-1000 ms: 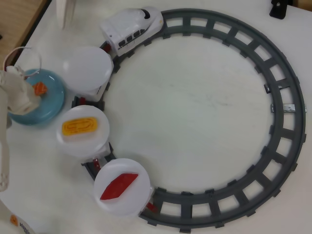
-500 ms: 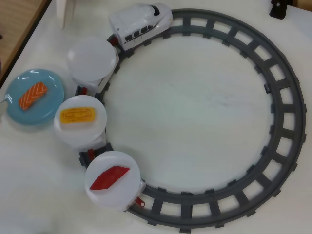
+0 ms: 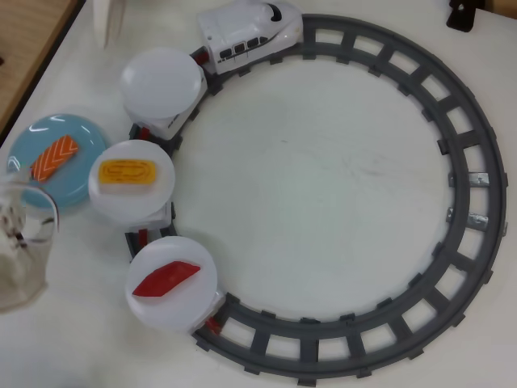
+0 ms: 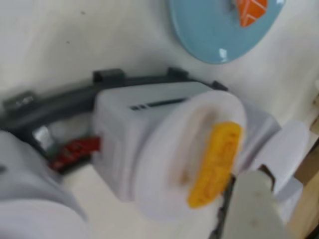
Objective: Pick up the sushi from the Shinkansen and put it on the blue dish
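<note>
On the glossy round light-blue dish (image 3: 71,174), overhead view: striped orange salmon sushi (image 3: 54,159), long axis diagonal. Blurred pale gripper (image 3: 20,242) sits just below-left of the dish, empty; finger spread indiscernible.

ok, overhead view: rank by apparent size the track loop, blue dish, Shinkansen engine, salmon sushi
1. Track loop, by far the largest.
2. Blue dish and Shinkansen engine: look about alike, so unranked; the dish is partly covered by a blurred arm part at the left edge.
3. Salmon sushi, smallest, lying on the dish.
</note>
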